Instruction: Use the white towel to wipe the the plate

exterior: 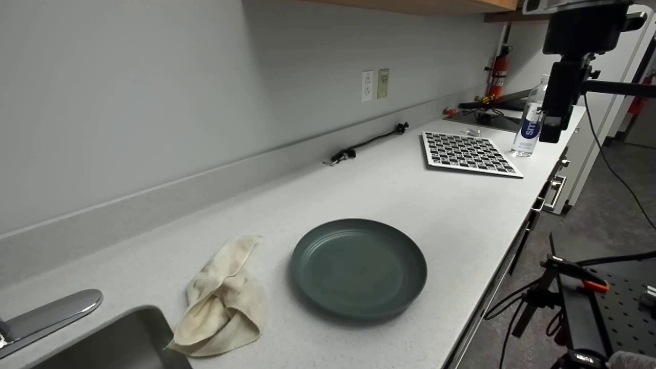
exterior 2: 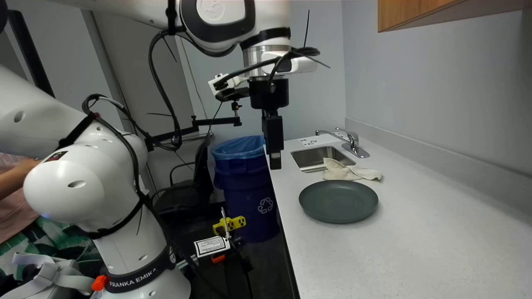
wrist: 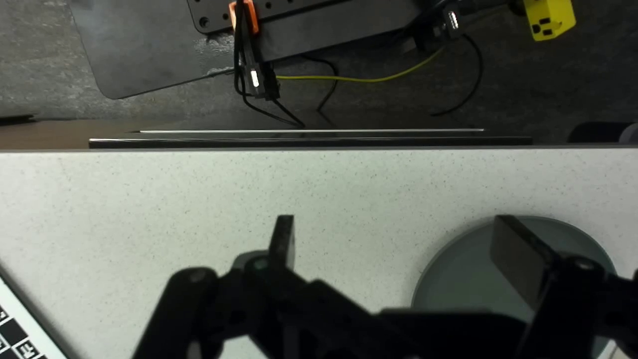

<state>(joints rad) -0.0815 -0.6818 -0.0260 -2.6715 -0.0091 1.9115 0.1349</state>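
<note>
Countertop [exterior: 384, 195], speckled white, is bearing a round, matte grey-green plate [exterior: 360, 269]. Just beside it, a crumpled cream-white cloth towel [exterior: 225, 302] is lying. Higher up, a black two-fingered gripper [wrist: 397, 227] is hovering, its fingers [wrist: 514, 264] standing wide apart.

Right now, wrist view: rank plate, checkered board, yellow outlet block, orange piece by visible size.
1. Plate, clearly largest though partly behind the fingers
2. Checkered board, only a corner in frame
3. Yellow outlet block, cut off at the top
4. Orange piece
Board's full size can't be ranked here.
</note>
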